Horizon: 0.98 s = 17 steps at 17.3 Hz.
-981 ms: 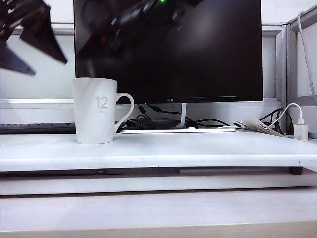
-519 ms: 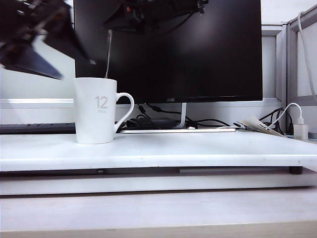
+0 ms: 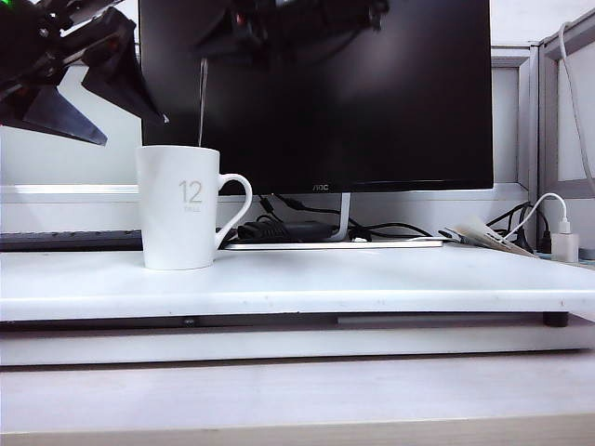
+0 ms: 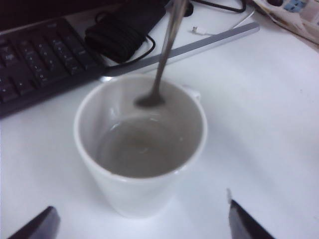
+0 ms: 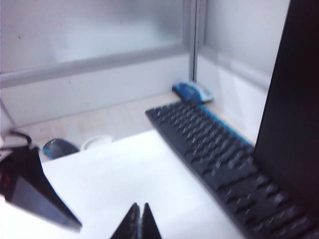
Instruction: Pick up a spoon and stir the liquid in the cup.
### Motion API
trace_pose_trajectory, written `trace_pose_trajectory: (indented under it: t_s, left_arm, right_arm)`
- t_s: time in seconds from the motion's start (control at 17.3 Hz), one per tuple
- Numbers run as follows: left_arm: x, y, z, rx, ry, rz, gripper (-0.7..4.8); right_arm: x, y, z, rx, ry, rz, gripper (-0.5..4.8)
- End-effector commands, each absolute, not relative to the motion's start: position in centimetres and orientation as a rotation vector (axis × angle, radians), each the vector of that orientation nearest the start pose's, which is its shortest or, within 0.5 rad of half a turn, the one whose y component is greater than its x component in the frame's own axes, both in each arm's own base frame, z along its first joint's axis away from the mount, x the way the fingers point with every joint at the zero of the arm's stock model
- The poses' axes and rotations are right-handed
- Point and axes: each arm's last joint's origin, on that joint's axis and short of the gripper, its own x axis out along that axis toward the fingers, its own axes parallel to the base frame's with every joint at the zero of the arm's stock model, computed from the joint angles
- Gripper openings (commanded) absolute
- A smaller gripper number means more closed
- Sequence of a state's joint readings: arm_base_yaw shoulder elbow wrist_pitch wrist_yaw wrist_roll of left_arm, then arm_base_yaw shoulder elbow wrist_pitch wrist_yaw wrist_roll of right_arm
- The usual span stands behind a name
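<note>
The white cup [image 3: 181, 209], marked "12", stands on the left of the white desk [image 3: 372, 279]. A thin spoon [image 3: 202, 102] hangs upright into it. My right gripper [image 3: 212, 48] holds the spoon's top in front of the dark monitor; in the right wrist view its jaws [image 5: 139, 219] are pressed together on a sliver of handle. From above, the spoon [image 4: 164, 59] has its bowl inside the cup [image 4: 124, 194], over the greyish liquid [image 4: 142, 149]. My left gripper [image 3: 79, 79] hovers open above and left of the cup, its fingertips [image 4: 244, 221] wide apart at the cup's near side.
A black monitor [image 3: 372, 111] fills the back. A keyboard [image 4: 40, 64] and a coiled black cable [image 4: 119, 30] lie behind the cup. A white charger [image 3: 564, 246] and papers [image 3: 488, 234] sit at the far right. A mouse [image 5: 60, 147] lies beyond the desk edge.
The right gripper has come in above the cup and the spoon now hangs into it. The left gripper has shifted right, closer to the cup.
</note>
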State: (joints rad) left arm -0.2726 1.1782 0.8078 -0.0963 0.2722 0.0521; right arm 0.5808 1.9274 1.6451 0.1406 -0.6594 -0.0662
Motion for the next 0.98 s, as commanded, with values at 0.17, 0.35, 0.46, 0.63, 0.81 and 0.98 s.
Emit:
trace_pose_trajectory:
  t_s: [0.17, 0.35, 0.46, 0.63, 0.81, 0.98]
  left_arm:
    - [24.5, -7.5, 27.8, 0.053, 0.404, -0.533, 4.79]
    - [24.4, -7.4, 27.7, 0.063, 0.414, -0.534, 4.79]
    - [24.3, -7.4, 27.6, 0.078, 0.426, -0.537, 4.79]
    - [24.3, -7.3, 27.5, 0.089, 0.438, -0.503, 4.79]
    - [24.2, -7.2, 27.1, 0.132, 0.466, -0.495, 4.79]
    - [24.2, -7.2, 27.1, 0.137, 0.469, -0.482, 4.79]
  right_arm:
    - [37.7, 27.0, 31.1, -0.024, 0.152, 1.274, -0.05]
    - [38.2, 27.3, 30.4, -0.013, 0.141, 1.27, -0.05]
    - [38.4, 27.4, 30.2, -0.014, 0.128, 1.258, -0.05]
    - [38.4, 27.5, 30.2, -0.015, 0.107, 1.259, -0.05]
    - [38.2, 27.7, 30.4, -0.016, 0.084, 1.304, -0.05]
    - [37.9, 27.9, 30.1, -0.01, 0.123, 1.355, -0.05]
